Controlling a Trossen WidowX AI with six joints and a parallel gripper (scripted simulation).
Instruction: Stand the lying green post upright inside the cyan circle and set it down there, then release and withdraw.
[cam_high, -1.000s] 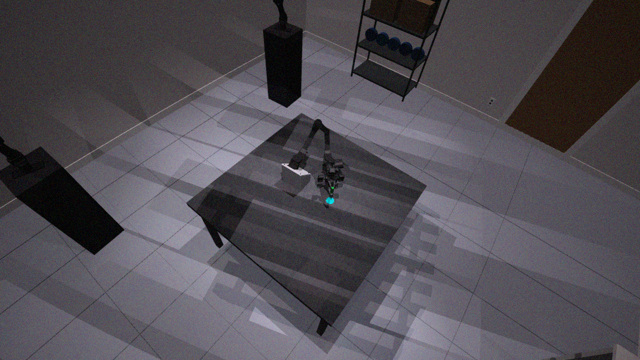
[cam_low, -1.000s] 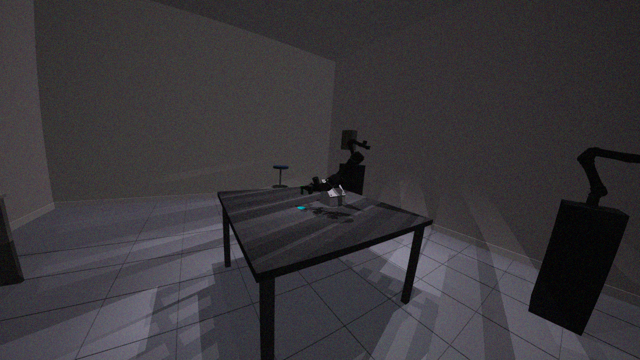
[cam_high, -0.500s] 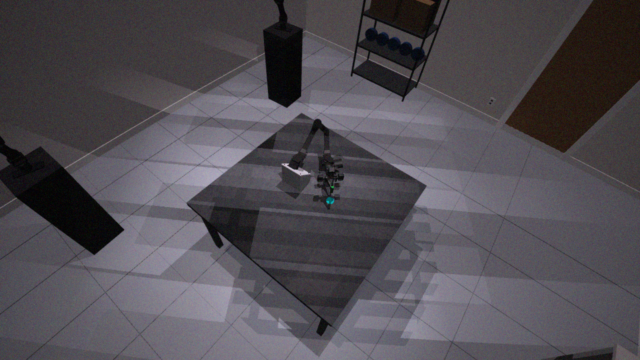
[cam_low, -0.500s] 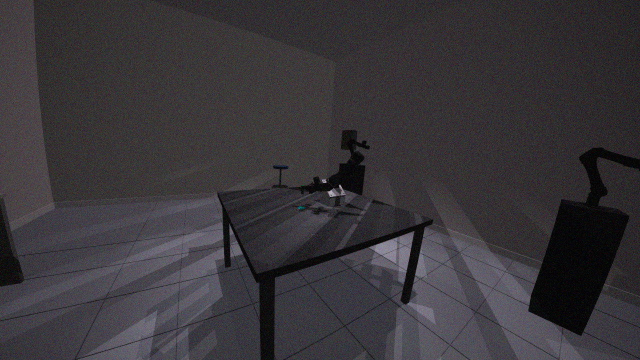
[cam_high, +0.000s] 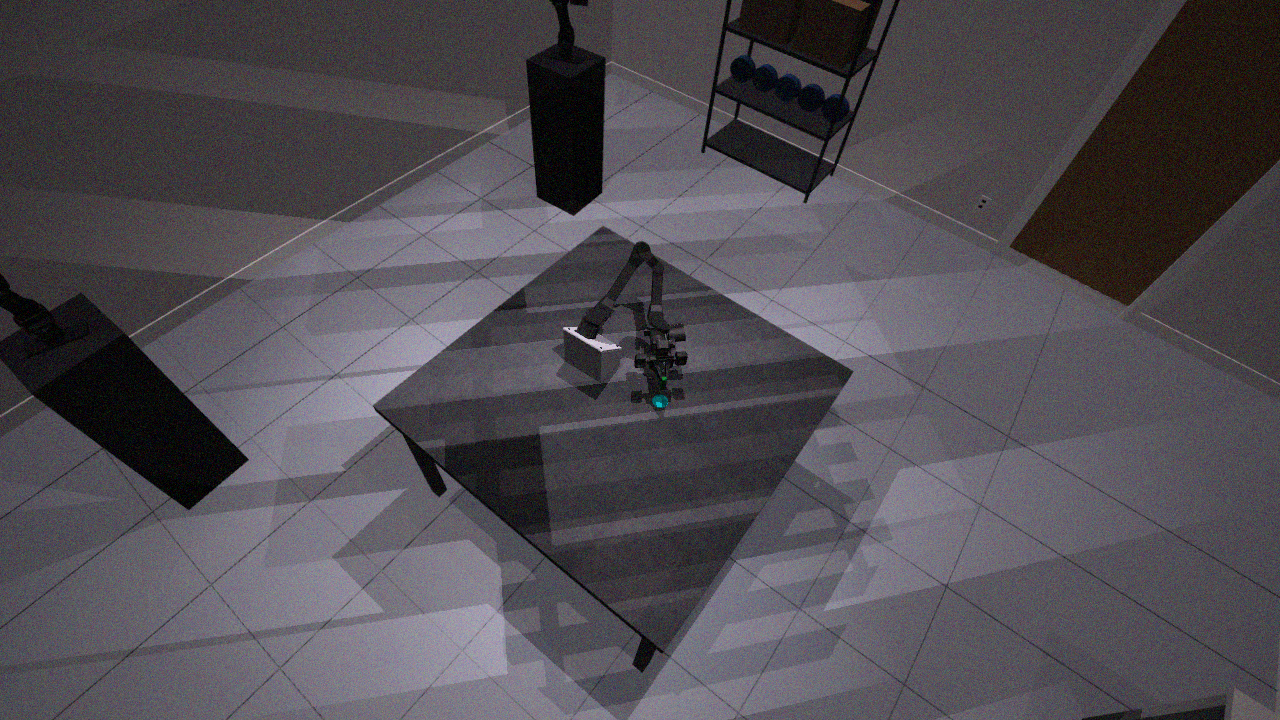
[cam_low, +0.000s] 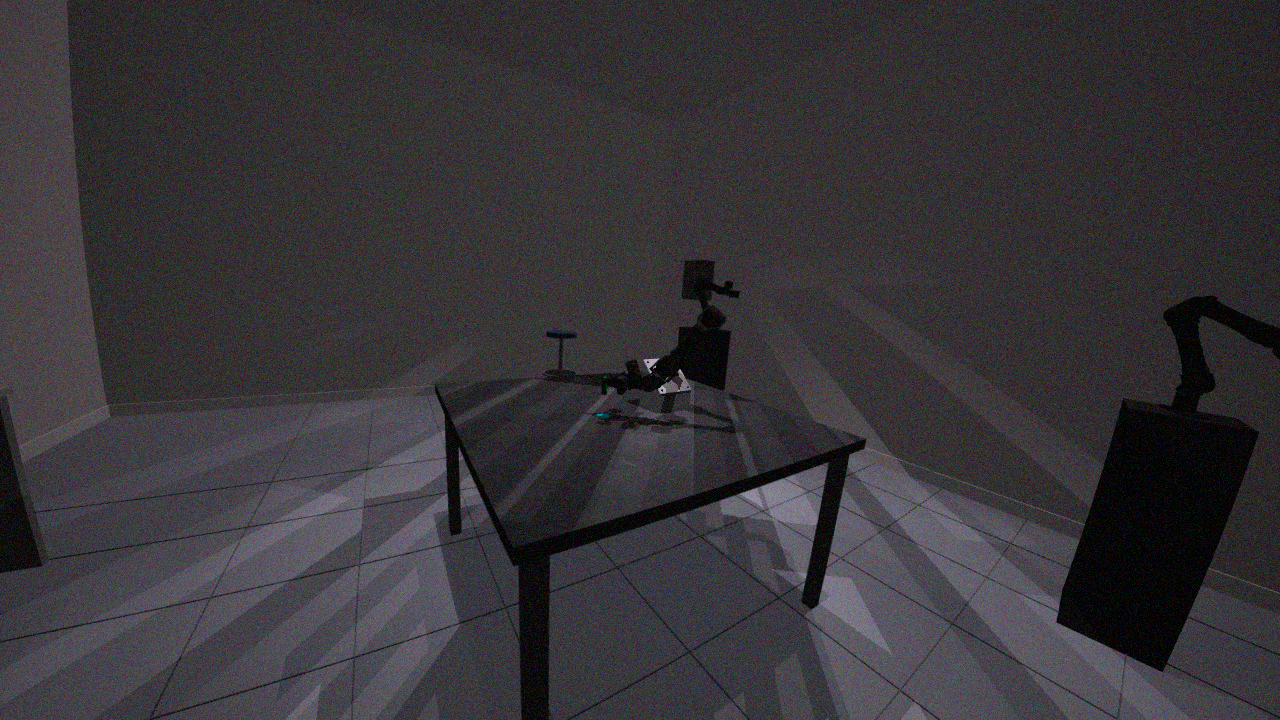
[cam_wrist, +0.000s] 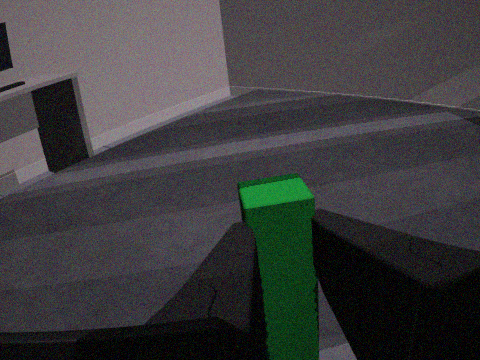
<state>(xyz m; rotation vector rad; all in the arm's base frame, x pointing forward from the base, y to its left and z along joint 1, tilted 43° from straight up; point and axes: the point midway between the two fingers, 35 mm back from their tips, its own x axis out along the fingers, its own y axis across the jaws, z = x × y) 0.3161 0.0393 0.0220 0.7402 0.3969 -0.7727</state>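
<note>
My gripper (cam_high: 663, 375) (cam_low: 604, 385) (cam_wrist: 278, 232) is shut on the green post (cam_high: 663, 379) (cam_wrist: 290, 280), with one finger on each side below its top end. In the wrist view the post looks upright or nearly so; its lower end is out of view. In the exterior view the post cannot be made out. The cyan circle (cam_high: 659, 402) (cam_low: 601, 415) lies on the table, partly in shadow. The gripper is level and above the table top, close over the circle's arm side. The gap under the post cannot be seen.
A grey box (cam_high: 583, 356) (cam_low: 677, 382) with a white top plate stands on the dark table (cam_high: 626, 573) (cam_low: 617, 492) beside the arm, at its base. Off the table stand black pedestals (cam_high: 567, 134) (cam_low: 1145, 528), a shelf rack (cam_high: 769, 152) and a stool (cam_low: 561, 334).
</note>
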